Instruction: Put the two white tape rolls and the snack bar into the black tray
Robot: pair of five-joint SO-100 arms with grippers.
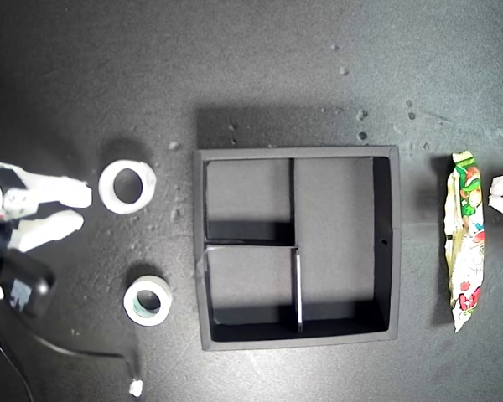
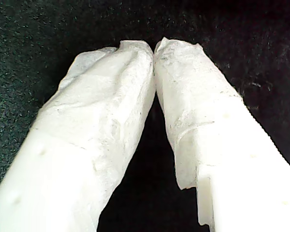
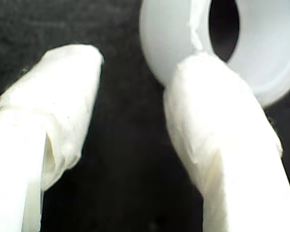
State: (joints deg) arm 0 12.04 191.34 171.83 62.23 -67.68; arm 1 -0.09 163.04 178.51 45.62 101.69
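Observation:
The black tray (image 1: 386, 152) sits mid-table with all three compartments empty. Towards the exterior view's left lie two white tape rolls: the larger one (image 1: 127, 186) and, nearer the bottom, one with a greenish-grey inner rim (image 1: 147, 301). My second gripper (image 1: 80, 208) is open just left of the larger roll (image 3: 261, 53); one finger (image 3: 217, 121) overlaps its rim in the second wrist view. The snack bar (image 1: 465, 239) lies lengthwise to the tray's right in the exterior view. My first gripper (image 1: 496, 191) sits beside the bar's green end, shut on nothing (image 2: 153, 48).
A thin cable with a white plug (image 1: 136, 388) trails along the exterior view's bottom left, below the second arm's dark body (image 1: 21, 285). Small crumbs (image 1: 360, 113) dot the dark table above the tray.

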